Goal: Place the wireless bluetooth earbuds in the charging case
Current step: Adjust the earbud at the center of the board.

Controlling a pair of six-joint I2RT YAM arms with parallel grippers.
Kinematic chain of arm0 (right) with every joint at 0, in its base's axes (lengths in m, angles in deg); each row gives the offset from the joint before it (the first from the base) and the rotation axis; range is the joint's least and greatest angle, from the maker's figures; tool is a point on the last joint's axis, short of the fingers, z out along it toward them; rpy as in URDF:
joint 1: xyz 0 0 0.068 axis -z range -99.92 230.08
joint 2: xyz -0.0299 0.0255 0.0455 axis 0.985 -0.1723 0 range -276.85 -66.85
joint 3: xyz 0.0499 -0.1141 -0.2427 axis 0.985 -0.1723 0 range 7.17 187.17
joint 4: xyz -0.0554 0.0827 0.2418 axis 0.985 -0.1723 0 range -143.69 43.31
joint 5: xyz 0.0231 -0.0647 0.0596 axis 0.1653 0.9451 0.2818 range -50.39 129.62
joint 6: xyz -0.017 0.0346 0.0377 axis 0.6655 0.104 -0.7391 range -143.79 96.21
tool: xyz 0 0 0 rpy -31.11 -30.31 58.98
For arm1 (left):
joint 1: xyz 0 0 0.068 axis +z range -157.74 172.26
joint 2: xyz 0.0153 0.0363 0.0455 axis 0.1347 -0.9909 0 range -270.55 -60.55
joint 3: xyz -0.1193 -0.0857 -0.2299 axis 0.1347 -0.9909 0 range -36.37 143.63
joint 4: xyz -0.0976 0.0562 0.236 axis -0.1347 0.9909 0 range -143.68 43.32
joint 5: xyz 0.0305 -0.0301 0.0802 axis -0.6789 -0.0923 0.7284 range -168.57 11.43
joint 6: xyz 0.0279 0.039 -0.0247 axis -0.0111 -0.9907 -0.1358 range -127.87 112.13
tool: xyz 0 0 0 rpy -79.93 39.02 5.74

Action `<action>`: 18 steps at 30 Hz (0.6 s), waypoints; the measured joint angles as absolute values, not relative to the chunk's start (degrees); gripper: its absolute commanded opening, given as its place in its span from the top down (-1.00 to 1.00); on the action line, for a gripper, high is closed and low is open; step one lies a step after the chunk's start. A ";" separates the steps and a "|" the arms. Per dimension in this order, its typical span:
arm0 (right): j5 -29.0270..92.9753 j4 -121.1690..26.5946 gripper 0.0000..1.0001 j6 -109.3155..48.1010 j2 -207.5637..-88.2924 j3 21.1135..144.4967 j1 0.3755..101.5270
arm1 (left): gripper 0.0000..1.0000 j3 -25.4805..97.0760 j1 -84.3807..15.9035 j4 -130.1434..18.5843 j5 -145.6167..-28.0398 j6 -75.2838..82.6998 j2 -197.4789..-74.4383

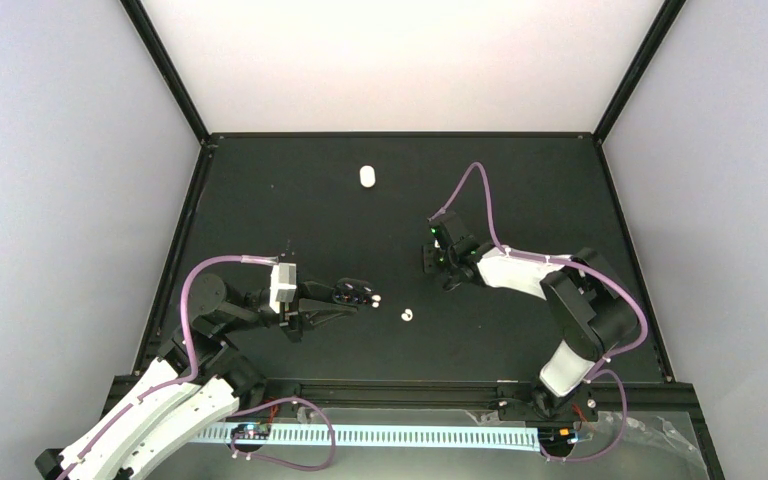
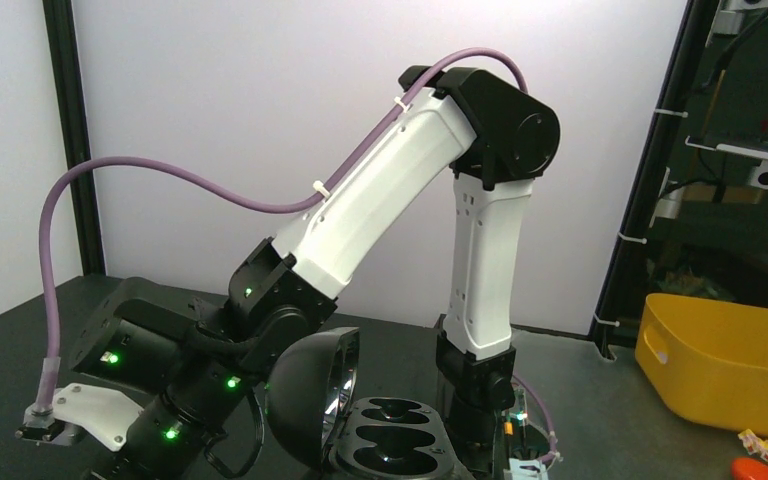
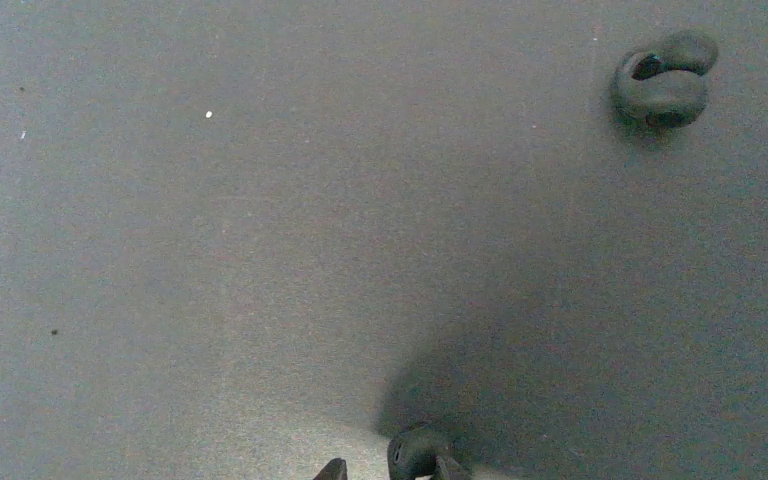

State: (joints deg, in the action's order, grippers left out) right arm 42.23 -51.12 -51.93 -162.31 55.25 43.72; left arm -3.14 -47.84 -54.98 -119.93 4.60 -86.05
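My left gripper [image 1: 335, 303] is shut on the black charging case [image 1: 353, 293]. In the left wrist view the case [image 2: 395, 432] sits low in the frame with its domed lid [image 2: 300, 400] swung open and dark wells showing. Two white earbuds lie on the black table, one [image 1: 375, 298] just right of the case and one [image 1: 407, 315] further right. My right gripper [image 1: 438, 268] points down at the table. In its wrist view a black earbud [image 3: 412, 452] lies between the tips of the right gripper [image 3: 392, 468], against the right fingertip [image 3: 450, 467], with a gap to the left one. Another black earbud [image 3: 662, 85] lies further off.
A white oval case [image 1: 367, 176] rests toward the back of the black table [image 1: 520, 200]. Black frame posts and white walls enclose it. In the left wrist view the right arm [image 2: 480, 230] stands ahead, and a yellow bin [image 2: 730, 360] sits off to the right.
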 measured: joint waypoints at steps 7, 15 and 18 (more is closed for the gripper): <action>43.95 -52.06 0.66 -51.93 -161.80 55.09 43.72 | 0.97 -3.14 -47.84 -54.98 -119.93 4.60 -86.05; 44.72 -52.28 0.70 -51.89 -161.11 54.70 43.72 | 0.97 -3.14 -47.84 -54.98 -119.93 4.62 -86.05; 44.68 -52.15 0.62 -51.85 -161.04 54.57 43.72 | 0.97 -3.14 -47.84 -54.98 -119.93 4.60 -86.05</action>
State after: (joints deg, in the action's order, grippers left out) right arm 44.68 -52.15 -51.85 -161.04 54.57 43.72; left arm -3.14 -47.84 -54.98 -119.93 4.60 -86.05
